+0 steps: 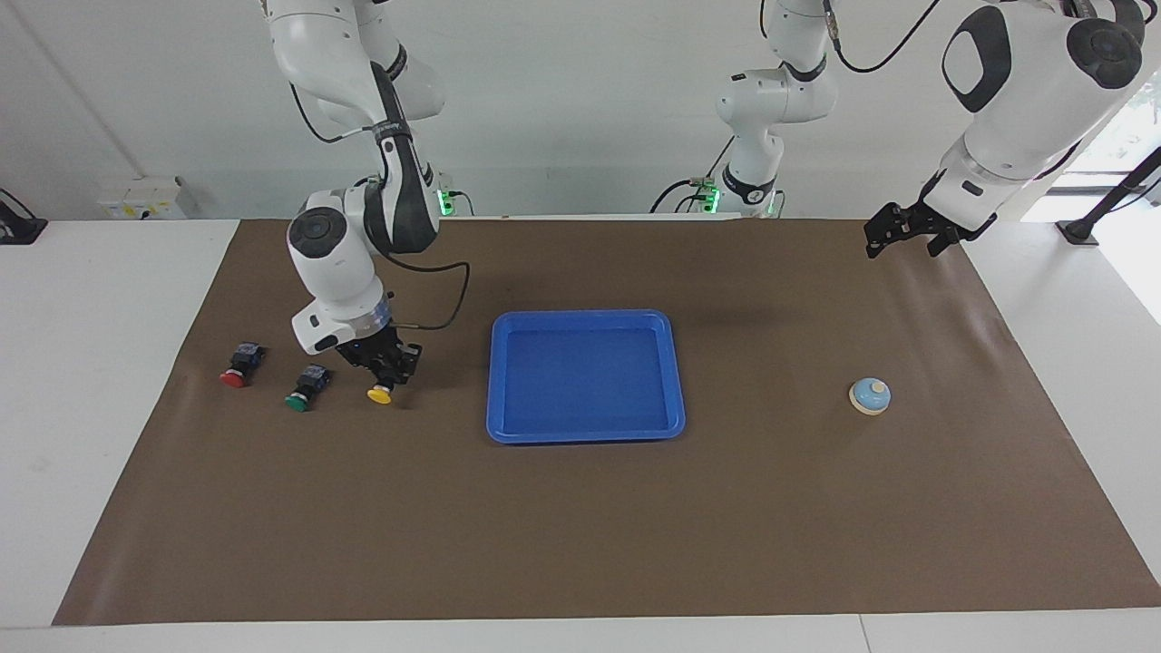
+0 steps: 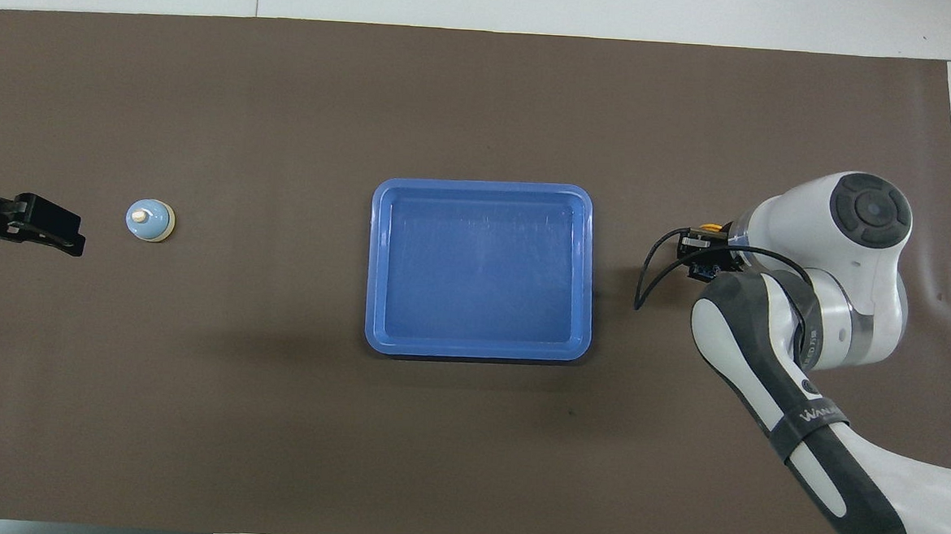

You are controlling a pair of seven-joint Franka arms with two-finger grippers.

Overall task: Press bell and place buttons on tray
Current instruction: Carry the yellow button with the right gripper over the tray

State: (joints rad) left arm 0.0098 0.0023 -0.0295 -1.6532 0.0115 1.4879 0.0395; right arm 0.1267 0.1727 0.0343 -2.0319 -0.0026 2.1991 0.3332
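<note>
Gripping the yellow button (image 1: 380, 393), the right gripper (image 1: 385, 370) is clamped; left gripper (image 1: 903, 231) waits spread; blue tray (image 1: 585, 433) empty, bell (image 1: 870, 395) seemingly unpressed

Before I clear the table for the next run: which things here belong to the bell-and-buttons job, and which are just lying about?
Part of the job:
- bell
- blue tray, nothing in it
- yellow button, held by the right gripper
- green button
- red button
- left gripper, waiting, jaws open

Not part of it:
- brown mat
- wall box near the right arm's end
</note>
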